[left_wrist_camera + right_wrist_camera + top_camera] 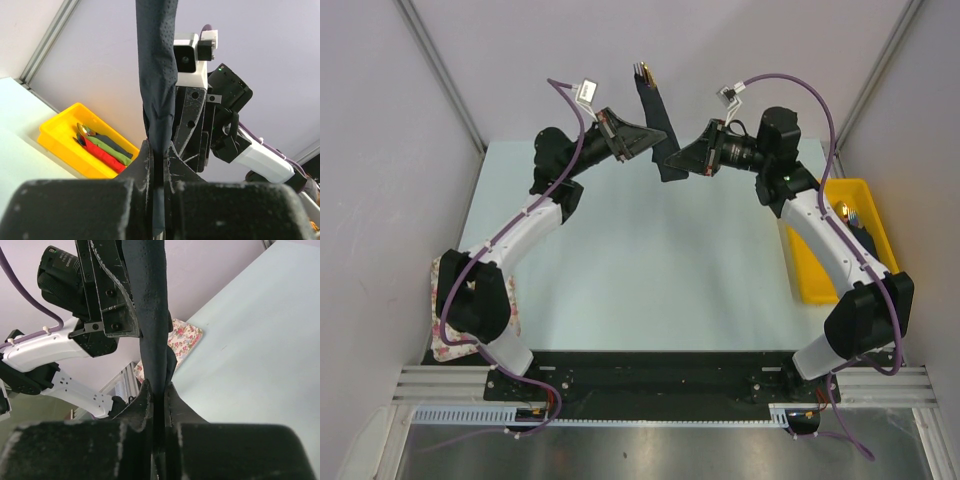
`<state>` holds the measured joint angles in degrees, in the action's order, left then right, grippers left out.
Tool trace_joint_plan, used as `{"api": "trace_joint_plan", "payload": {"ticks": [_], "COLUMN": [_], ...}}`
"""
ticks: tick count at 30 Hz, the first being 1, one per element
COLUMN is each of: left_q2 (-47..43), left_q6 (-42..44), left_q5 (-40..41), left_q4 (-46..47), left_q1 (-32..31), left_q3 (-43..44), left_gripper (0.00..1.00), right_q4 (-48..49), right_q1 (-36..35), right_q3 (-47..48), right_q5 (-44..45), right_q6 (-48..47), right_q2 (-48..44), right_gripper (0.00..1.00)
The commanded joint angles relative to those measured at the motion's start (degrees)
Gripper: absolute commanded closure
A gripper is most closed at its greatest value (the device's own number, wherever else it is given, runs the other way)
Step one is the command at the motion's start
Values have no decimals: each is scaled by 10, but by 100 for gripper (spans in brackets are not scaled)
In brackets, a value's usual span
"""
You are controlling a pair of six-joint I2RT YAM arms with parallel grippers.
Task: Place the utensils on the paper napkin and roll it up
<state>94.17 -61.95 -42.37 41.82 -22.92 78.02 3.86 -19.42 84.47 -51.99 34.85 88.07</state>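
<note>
The paper napkin (653,105) is a narrow black roll held up in the air above the far middle of the table. Orange-brown utensil ends (643,70) stick out of its top. My left gripper (658,136) is shut on the roll's upper middle and my right gripper (669,160) is shut on it just below. In the left wrist view the roll (157,75) rises from my shut left gripper (159,155). In the right wrist view the roll (150,300) rises from my shut right gripper (159,392), with the left gripper's fingers (112,300) gripping it just above.
A yellow bin (815,285) stands at the table's right edge; it holds red and green rolls (105,150) with gold cutlery. A floral cloth (445,340) lies at the near left by the left arm's base, and also shows in the right wrist view (182,337).
</note>
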Motion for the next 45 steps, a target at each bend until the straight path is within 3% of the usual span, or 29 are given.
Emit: {"api": "trace_joint_plan", "payload": {"ticks": [1, 4, 7, 13, 16, 21, 25, 29, 33, 38, 45], "left_q2": [-18, -19, -20, -21, -27, -50, -73, -101, -109, -112, -111], "left_q6": [0, 10, 21, 53, 85, 166, 260, 333, 341, 345, 345], "left_q5": [-3, -7, -17, -36, -44, -57, -65, -62, -59, -57, -58], "left_q4": [46, 44, 47, 36, 15, -45, -126, -180, -184, -180, -187], "left_q1": [-5, -6, -6, -7, -8, -16, -28, -42, -44, -50, -52], "left_q3": [9, 3, -9, -33, -48, -62, -66, -74, -89, -97, -95], "left_gripper": [100, 88, 62, 27, 21, 19, 18, 18, 17, 18, 18], "right_q4": [-6, -28, -52, -145, -195, -355, -552, -718, -892, -907, -879], "right_q1": [3, 16, 37, 95, 147, 245, 344, 479, 567, 627, 649], "right_q3": [17, 20, 22, 13, -15, -54, -64, -35, -10, -22, -32], "right_q5": [10, 4, -25, -82, -105, -133, -135, -126, -102, -66, -51], "right_q6": [-12, -28, -37, -83, -105, -233, -417, -610, -783, -849, -851], "right_q2": [-9, -14, -20, -53, -82, -118, -117, -63, 5, 66, 169], "right_gripper": [100, 100, 100, 100, 100, 100, 100, 100, 100, 100, 100]}}
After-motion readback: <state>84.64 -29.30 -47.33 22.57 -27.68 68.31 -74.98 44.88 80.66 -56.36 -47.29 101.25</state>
